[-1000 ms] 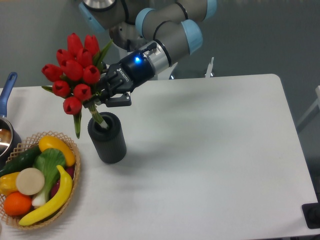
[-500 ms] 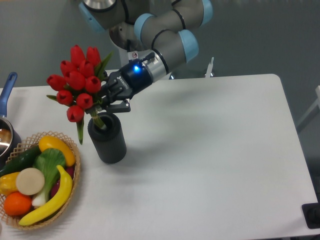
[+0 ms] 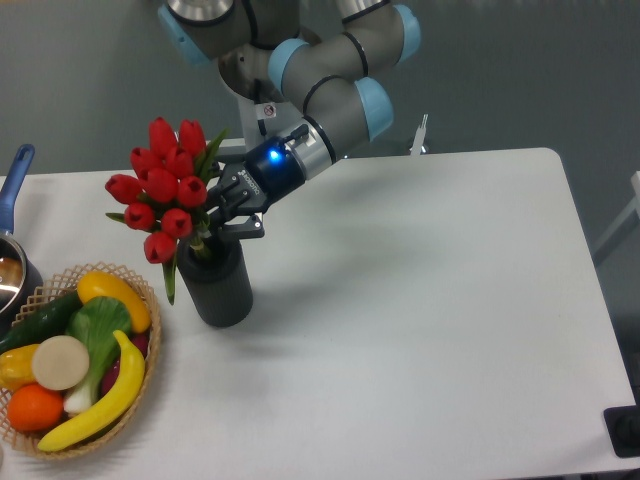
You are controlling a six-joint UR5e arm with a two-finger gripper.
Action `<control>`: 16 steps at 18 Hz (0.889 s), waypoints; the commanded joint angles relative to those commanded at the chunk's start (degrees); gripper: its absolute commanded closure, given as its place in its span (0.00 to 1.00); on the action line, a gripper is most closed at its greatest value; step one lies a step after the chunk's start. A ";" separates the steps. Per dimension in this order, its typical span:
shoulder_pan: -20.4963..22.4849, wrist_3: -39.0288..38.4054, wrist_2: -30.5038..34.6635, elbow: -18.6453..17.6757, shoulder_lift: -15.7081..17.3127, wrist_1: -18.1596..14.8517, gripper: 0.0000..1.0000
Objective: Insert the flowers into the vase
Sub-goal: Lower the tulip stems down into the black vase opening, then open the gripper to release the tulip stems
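The flowers, a bunch of red tulip buds with green stems and leaves, stand in the mouth of the vase, a dark grey ribbed cylinder at the table's left. The bunch leans a little to the left and its stems reach down into the vase. My gripper is just above the vase's rim, starting to open around the flower stems below the buds. The stem ends are hidden inside the vase.
A woven basket of fruit and vegetables sits at the front left, close to the vase. A pot with a blue handle is at the left edge. The white table stretches to the right.
The gripper has moved right and down with the flowers. The bunch has become more upright and its stems sit deeper in the vase.
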 joint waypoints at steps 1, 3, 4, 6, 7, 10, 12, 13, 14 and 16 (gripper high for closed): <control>0.09 0.00 0.00 0.00 -0.09 0.00 0.51; 0.53 0.00 0.09 0.00 -0.35 0.00 0.37; 0.62 0.00 0.09 0.00 -0.62 0.00 0.31; 0.97 0.00 0.09 -0.17 -0.79 -0.09 0.13; 1.14 0.00 0.09 -0.52 -0.79 -0.09 0.02; 2.81 0.00 1.14 -1.67 -0.44 0.00 0.00; 3.25 0.00 1.41 -1.84 -0.36 0.00 0.00; 3.51 0.09 1.41 -1.85 -0.36 0.00 0.00; 3.60 0.09 1.58 -1.93 -0.18 0.00 0.00; 4.13 0.00 3.68 -2.02 0.70 0.00 0.00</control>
